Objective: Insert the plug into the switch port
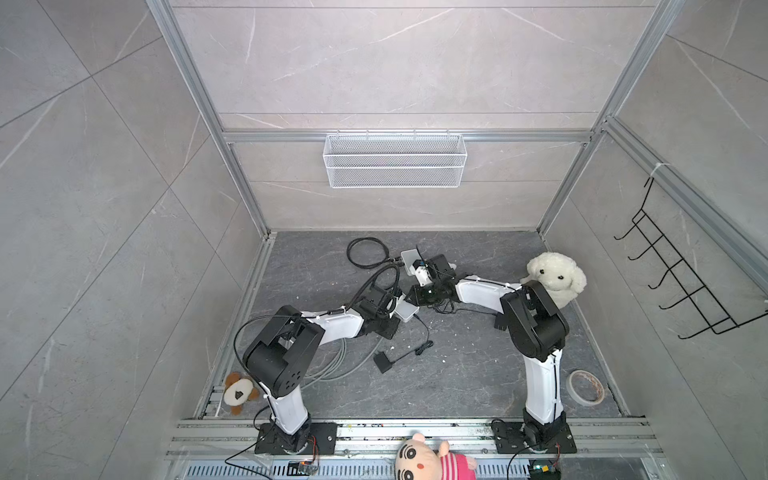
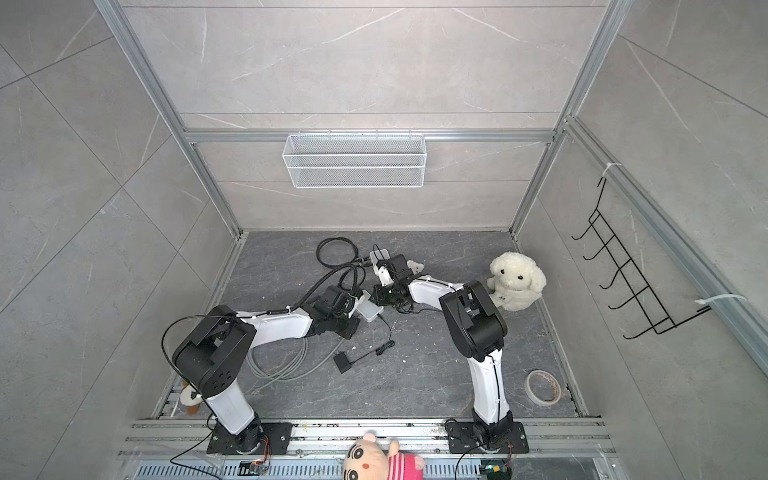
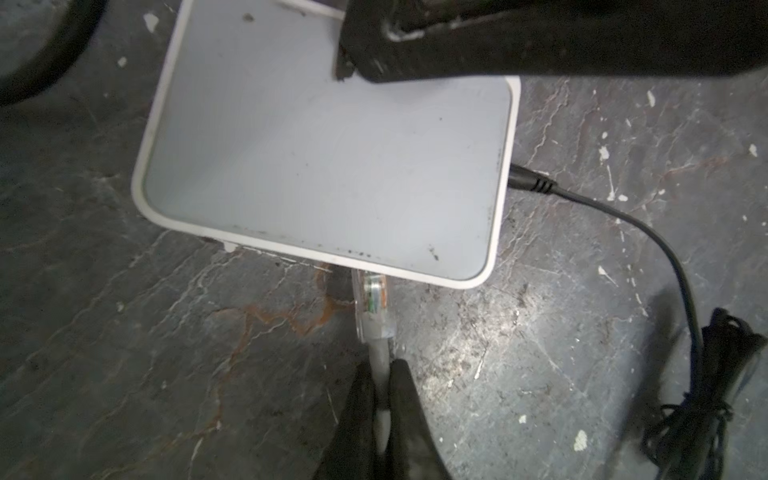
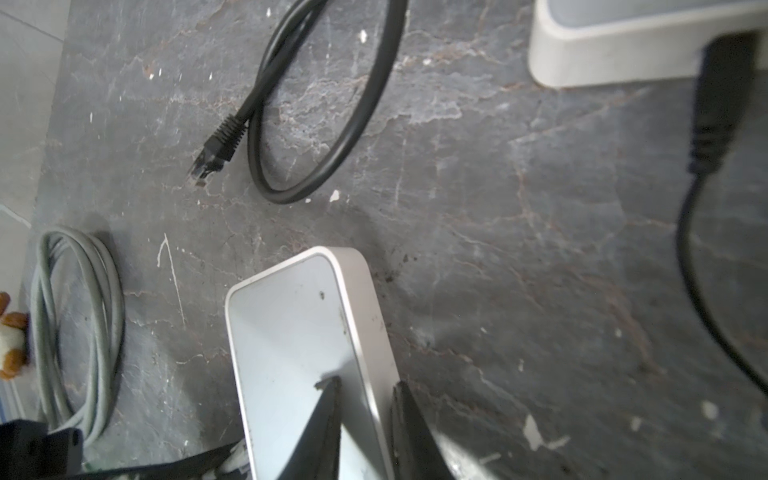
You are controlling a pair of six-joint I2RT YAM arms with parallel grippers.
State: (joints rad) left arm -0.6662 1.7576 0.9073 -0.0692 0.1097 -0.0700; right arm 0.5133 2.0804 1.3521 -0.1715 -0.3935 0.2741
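One white switch [image 3: 324, 166] lies flat, one rim between the fingers of the right gripper [image 4: 365, 382], one finger on its top face, one outside the wall. The left gripper [image 3: 381, 365] is clamped on a grey cable [image 3: 380, 351], and just beyond its fingertips the clear plug [image 3: 374, 307] points at the switch's side wall, its nose tucked under the edge; how deep it sits cannot be told.

White switch [image 3: 324, 166], clear plug [image 3: 374, 305], grey cable [image 3: 380, 353], black power lead [image 3: 623, 216], dark veined tabletop [image 3: 124, 332]
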